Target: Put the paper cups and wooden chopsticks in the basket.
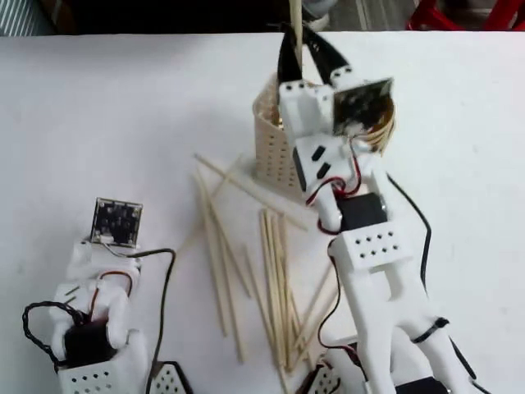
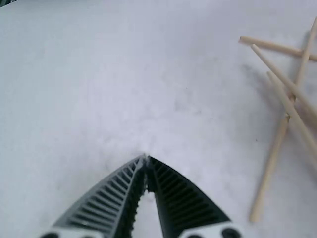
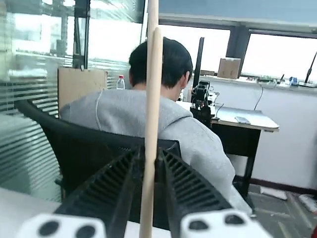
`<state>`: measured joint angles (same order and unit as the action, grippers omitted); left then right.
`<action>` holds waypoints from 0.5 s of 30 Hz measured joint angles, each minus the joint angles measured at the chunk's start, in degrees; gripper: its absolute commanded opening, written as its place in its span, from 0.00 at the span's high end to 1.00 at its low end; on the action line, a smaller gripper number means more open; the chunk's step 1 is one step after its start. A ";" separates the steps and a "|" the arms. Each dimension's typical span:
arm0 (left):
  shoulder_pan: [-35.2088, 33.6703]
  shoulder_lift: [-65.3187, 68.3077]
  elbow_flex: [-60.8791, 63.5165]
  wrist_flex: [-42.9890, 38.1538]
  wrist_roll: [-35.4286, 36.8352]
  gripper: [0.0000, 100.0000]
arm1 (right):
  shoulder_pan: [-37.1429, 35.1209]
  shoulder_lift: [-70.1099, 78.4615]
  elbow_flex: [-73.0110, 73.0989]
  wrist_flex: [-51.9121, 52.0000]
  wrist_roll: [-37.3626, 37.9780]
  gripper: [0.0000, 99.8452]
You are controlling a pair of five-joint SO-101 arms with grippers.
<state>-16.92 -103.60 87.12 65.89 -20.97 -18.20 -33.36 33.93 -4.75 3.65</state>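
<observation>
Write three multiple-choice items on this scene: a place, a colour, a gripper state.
1. Where is the cream perforated basket? A) under the right gripper B) on a shelf C) on the floor
2. What colour is the flat table top? A) black B) white C) green
3. The right gripper is: A) open B) shut on two pale wooden chopsticks C) shut on a cup
Answers: 1 A, the high view shows the gripper over it; 2 B, its bare surface is white; 3 B, the jaws clamp the sticks.

One basket [image 1: 275,156] is on the desk [image 1: 98,123]. Over ten wooden chopsticks [image 1: 275,279] lie there, too overlapped to count exactly. Two more chopsticks stand upright.
</observation>
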 measured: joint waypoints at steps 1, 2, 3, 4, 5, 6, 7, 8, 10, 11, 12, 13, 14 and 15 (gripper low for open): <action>0.00 0.00 0.00 0.00 0.00 0.98 | 0.00 0.00 -2.46 2.46 -1.14 0.98; 0.00 0.00 0.00 0.00 0.00 0.98 | -0.09 0.00 -4.75 4.57 -1.85 0.98; 0.00 0.00 0.00 0.00 0.00 0.98 | -0.18 0.00 -6.59 5.71 -2.37 0.98; 0.00 0.00 0.00 0.00 0.00 0.98 | -0.18 0.00 -7.82 5.71 -2.55 0.98; 0.00 0.00 0.00 0.00 0.00 0.98 | -0.18 0.26 -8.70 5.71 -2.73 0.98; 0.00 0.00 0.00 0.00 0.00 0.98 | -0.18 0.79 -9.32 5.27 -2.73 0.98; 0.00 0.00 0.00 0.00 0.00 0.98 | -0.18 1.76 -9.58 4.57 -2.73 0.98; 0.00 0.00 0.00 0.00 0.00 0.98 | -0.18 2.90 -9.67 4.04 -2.73 0.98; 0.00 0.00 0.00 0.00 0.00 0.98 | 0.35 5.98 -9.67 2.90 -3.08 0.98; 0.00 0.00 0.00 0.00 0.00 0.98 | 0.79 7.38 -9.67 2.11 -3.16 0.98; 0.00 0.00 0.00 0.00 0.00 0.98 | 1.14 8.70 -9.67 1.32 -3.16 0.98; 0.00 0.00 0.00 0.00 0.00 0.98 | 1.49 9.49 -9.58 0.26 -3.25 0.98; 0.00 0.00 0.00 0.00 0.00 0.98 | 1.58 10.20 -9.14 -1.23 -3.25 0.98; 0.00 0.00 0.00 0.00 0.00 0.98 | 1.76 10.46 -8.00 -2.90 -3.25 0.98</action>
<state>-16.92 -103.60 87.12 65.89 -20.97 -16.44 -22.90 25.93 -7.65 0.40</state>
